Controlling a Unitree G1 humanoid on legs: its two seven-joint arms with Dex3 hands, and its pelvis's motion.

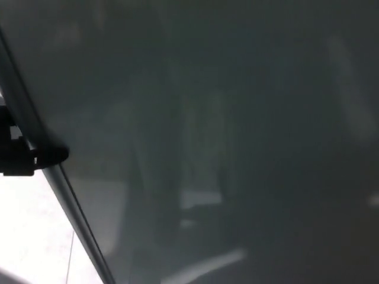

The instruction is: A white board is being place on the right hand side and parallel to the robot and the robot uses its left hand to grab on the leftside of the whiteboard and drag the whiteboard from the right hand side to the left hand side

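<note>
Whiteboard [225, 136] surface fills nearly the whole head view, dark grey and in shade, with faint pale reflections across it. Its left edge, a grey frame rail [65, 189], runs on a slant from the upper left corner down toward the bottom of the picture, leaning away to the right as it descends.

Only a small part of the left hand [26, 155] shows, black, at the far left border about halfway down. It is clenched on the whiteboard's frame rail: one dark finger [54, 155] wraps over the rail and lies on the board's front face, its tip just past the rail on the board side, while the rest of the hand sits on the outer side of the rail. The wrist and forearm lie outside the picture.

Below the hand, and on its outer side of the rail, a wedge of floor [41, 236] shows, very bright and washed out, with one thin tile seam faintly visible. Everything to the board side of the hand is whiteboard. No part of the right hand shows anywhere.
</note>
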